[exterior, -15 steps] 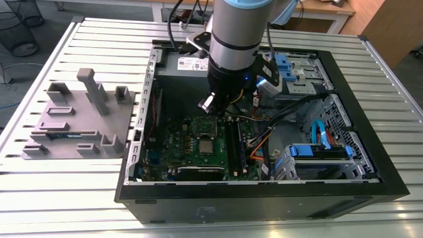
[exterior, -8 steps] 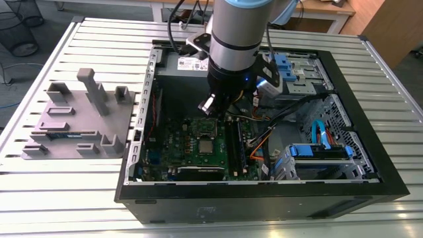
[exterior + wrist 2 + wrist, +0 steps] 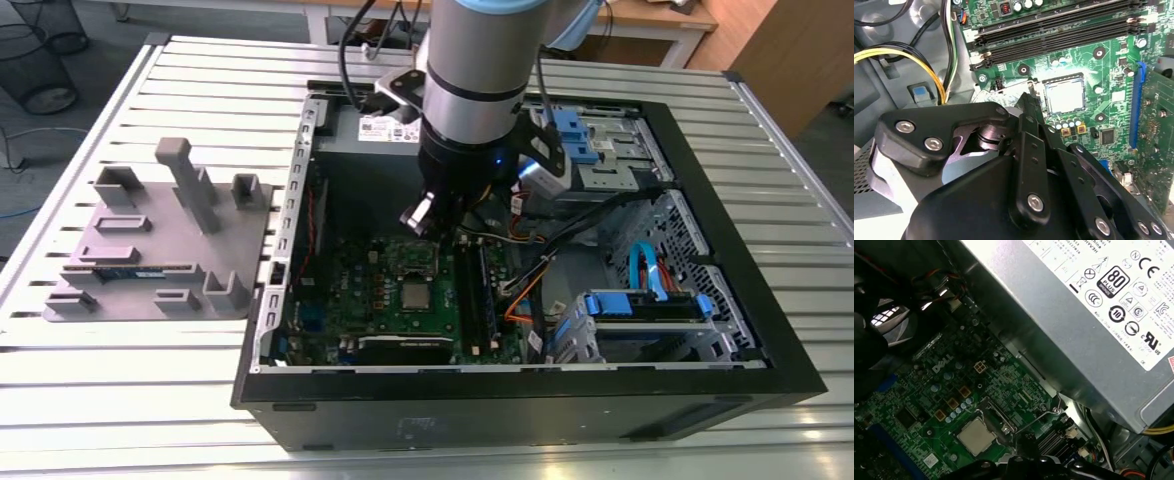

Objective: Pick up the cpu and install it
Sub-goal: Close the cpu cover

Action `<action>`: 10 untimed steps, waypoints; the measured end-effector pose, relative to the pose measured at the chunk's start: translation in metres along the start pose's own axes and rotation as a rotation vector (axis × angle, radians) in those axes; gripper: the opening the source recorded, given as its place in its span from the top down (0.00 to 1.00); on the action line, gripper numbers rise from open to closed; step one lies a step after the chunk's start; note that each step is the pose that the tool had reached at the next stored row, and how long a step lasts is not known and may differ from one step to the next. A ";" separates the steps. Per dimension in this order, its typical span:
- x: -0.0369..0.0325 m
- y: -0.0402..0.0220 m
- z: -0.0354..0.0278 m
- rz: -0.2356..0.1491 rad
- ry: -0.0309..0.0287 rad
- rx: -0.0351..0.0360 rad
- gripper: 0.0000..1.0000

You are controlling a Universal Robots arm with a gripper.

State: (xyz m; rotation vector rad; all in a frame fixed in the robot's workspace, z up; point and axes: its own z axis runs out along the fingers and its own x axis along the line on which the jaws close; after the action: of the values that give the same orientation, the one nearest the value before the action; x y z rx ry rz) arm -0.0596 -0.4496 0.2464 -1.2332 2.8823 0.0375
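Cpu seated in the motherboard socket.
Gripper hovers just above the cpu; it is closed and empty.

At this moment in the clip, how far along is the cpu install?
Done, by the look of it: the cpu already lies in its socket on the motherboard, silver top showing in both wrist views. In hand: nothing visible; the claw hangs just above the board, beside the socket. Left: the socket's wire lever appears raised off the board and the frame seems swung open, so clamping looks unfinished, though I can't be certain.
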 end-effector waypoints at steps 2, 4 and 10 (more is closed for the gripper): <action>0.0004 -0.0001 0.0000 -0.001 0.0043 0.0041 0.89; 0.0008 -0.0002 0.0000 -0.002 0.0086 0.0080 0.89; 0.0015 -0.0002 0.0000 -0.005 0.0226 0.0214 0.89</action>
State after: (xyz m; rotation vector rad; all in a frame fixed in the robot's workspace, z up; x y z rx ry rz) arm -0.0605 -0.4509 0.2464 -1.2460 2.8904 -0.0073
